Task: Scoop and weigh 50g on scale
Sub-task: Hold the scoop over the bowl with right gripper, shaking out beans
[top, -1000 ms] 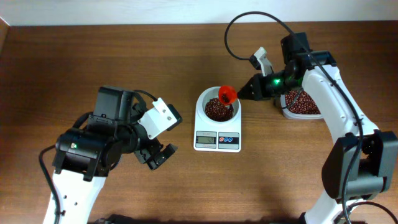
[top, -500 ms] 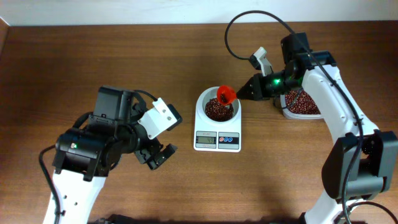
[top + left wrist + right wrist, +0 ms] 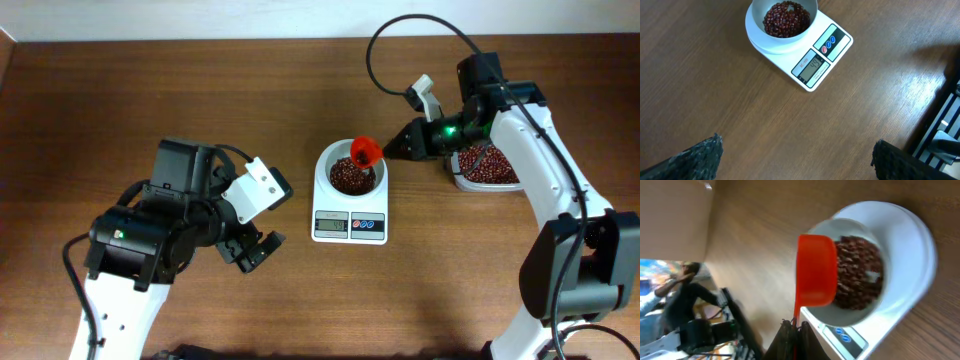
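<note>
White scale [image 3: 349, 227], red-brown beans [image 3: 347, 178] heaped in its round bowl [image 3: 329, 168], orange scoop [image 3: 366, 152] pinched by right claw [image 3: 391, 150], left claw [image 3: 256, 250] spread

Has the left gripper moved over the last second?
No. In the overhead view the left gripper is open and empty, at the same spot as before, to the left of the scale.

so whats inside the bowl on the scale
Red-brown beans heap in the bowl. The orange scoop over its rim hides some; the bowl's bottom is covered.
</note>
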